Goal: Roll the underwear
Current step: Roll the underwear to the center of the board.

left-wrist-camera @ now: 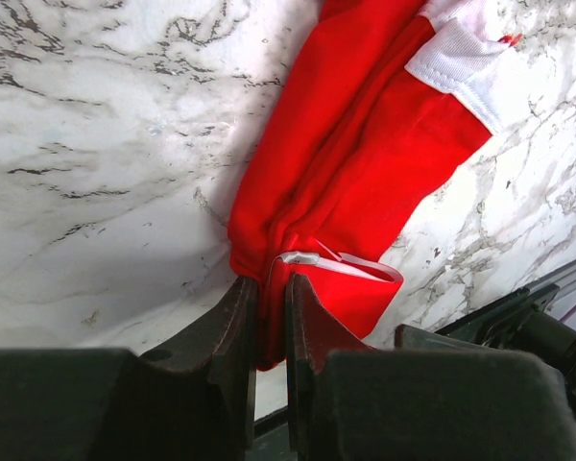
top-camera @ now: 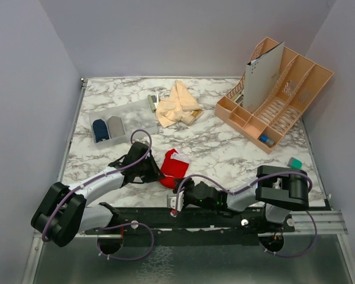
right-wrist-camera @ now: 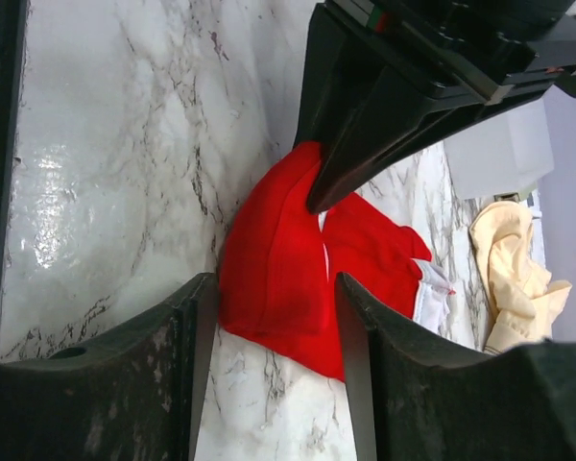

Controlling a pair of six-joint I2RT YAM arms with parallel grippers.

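Bundles, 2 of them, 1 dark blue [top-camera: 99,129] and 1 grey [top-camera: 115,125], stand in a clear bin [top-camera: 136,114] at the left of the marble table [top-camera: 225,155]. 1 red underwear [top-camera: 175,164] lies near the front edge between the 2 arms. A peach-beige heap [top-camera: 177,105] sits farther back, its count unclear, and 1 peach organiser rack [top-camera: 284,97] stands at the right.

The left gripper [left-wrist-camera: 269,288] pinches the red cloth's near corner, its fingers almost together with fabric between them. The right gripper [right-wrist-camera: 274,303] has its fingers spread apart, straddling the garment's near end. I cannot tell whether they press it.

The red garment is folded into a narrow, creased strip with white trim [left-wrist-camera: 456,62] at its far end.
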